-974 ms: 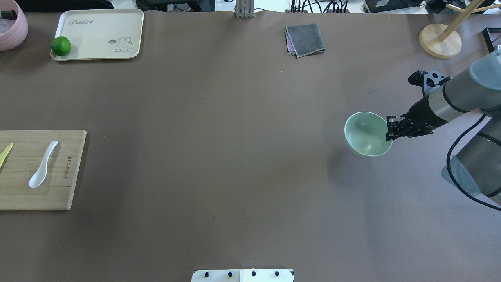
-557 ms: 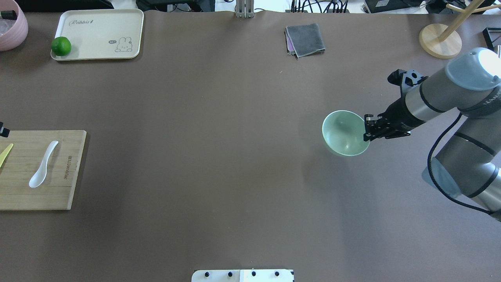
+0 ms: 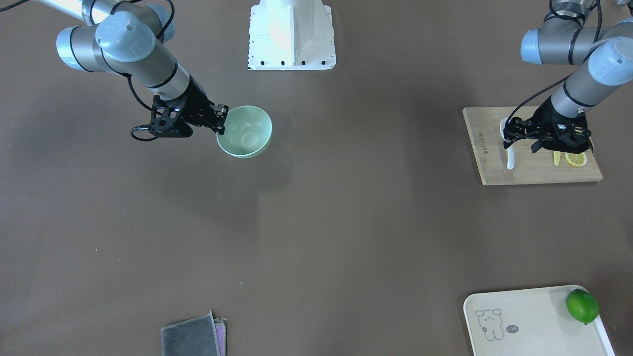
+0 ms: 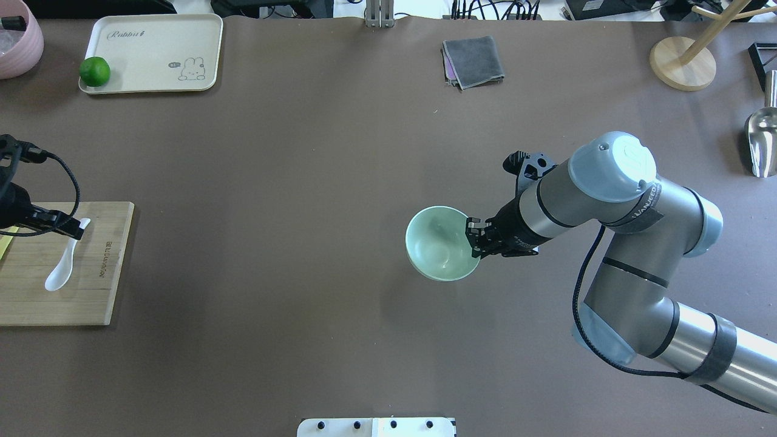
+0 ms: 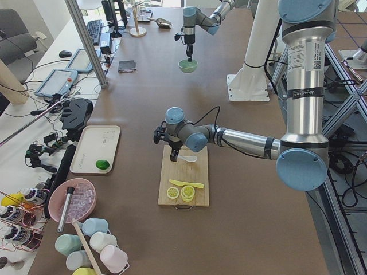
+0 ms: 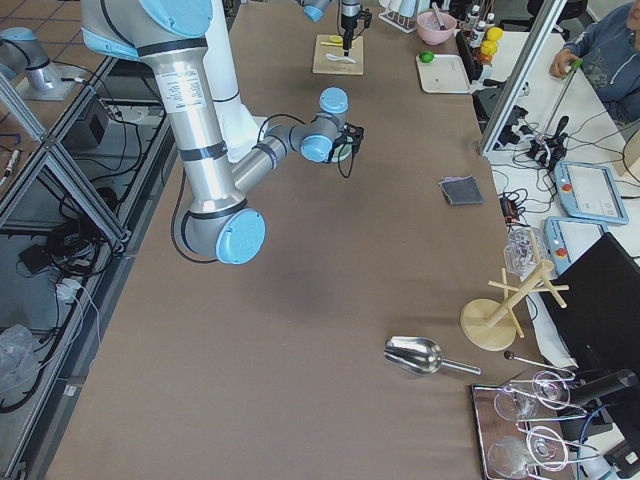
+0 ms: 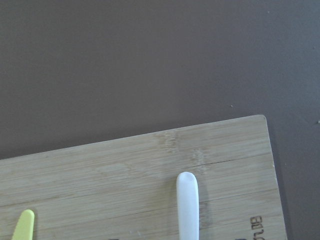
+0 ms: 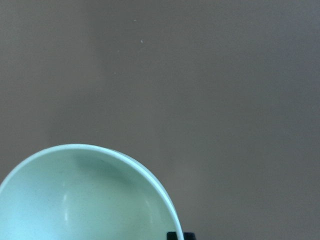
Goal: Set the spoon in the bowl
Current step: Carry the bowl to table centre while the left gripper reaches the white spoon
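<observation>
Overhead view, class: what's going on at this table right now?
The right gripper is clamped on the rim of the round pale mint-green bowl. The left gripper hovers over the handle of the small white soup spoon, which lies on the bamboo cutting board, not yet picked up.

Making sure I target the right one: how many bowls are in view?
2. A green bowl, held by its rim in the right gripper over mid-table; a pink bowl at the far left corner, beside the tray.
</observation>
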`<state>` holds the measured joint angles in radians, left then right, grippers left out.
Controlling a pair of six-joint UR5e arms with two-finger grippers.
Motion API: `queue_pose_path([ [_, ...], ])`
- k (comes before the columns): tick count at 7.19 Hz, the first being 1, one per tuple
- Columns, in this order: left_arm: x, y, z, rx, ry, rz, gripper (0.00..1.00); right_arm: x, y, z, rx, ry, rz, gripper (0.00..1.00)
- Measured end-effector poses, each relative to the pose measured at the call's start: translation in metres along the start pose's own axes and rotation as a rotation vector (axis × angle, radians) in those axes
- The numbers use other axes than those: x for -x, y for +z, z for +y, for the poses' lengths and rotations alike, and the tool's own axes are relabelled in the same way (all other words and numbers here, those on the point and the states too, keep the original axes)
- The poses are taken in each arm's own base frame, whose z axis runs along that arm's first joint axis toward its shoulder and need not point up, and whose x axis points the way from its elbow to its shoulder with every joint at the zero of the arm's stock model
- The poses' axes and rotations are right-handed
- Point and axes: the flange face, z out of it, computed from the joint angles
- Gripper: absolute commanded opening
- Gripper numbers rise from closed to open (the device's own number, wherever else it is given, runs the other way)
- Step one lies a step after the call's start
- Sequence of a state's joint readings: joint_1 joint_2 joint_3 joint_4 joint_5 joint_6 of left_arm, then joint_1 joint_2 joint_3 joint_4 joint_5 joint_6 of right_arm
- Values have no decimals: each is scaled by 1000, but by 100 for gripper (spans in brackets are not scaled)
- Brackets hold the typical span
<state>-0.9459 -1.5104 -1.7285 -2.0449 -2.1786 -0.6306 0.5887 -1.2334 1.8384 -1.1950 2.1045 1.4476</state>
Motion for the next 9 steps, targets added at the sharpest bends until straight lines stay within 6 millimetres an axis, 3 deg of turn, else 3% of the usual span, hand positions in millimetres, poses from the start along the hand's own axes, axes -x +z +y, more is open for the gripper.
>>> queue_pose_path([
  [1, -6, 8, -4, 4, 10, -6, 72, 7, 5, 8, 7, -11, -3, 0],
  [3, -10, 19, -11, 10, 17, -14, 56, 20, 12, 18, 16, -27, -6, 0],
  [4, -12, 23, -12, 14, 19, -15, 53, 30, 14, 20, 18, -31, -5, 0],
  [5, -14, 25, -12, 19, 21, -16, 37, 39, 14, 23, 19, -33, 0, 0],
  [6, -15, 27, -11, 23, 22, -16, 0, 45, 16, 25, 18, -35, 5, 0],
  [7, -15, 28, -10, 26, 22, -16, 0, 47, 18, 28, 17, -37, 8, 55],
  [8, -16, 27, -10, 26, 22, -16, 0, 48, 20, 29, 17, -38, 10, 75],
  [9, -18, 26, -10, 23, 24, -14, 0, 49, 22, 32, 12, -40, 12, 73],
])
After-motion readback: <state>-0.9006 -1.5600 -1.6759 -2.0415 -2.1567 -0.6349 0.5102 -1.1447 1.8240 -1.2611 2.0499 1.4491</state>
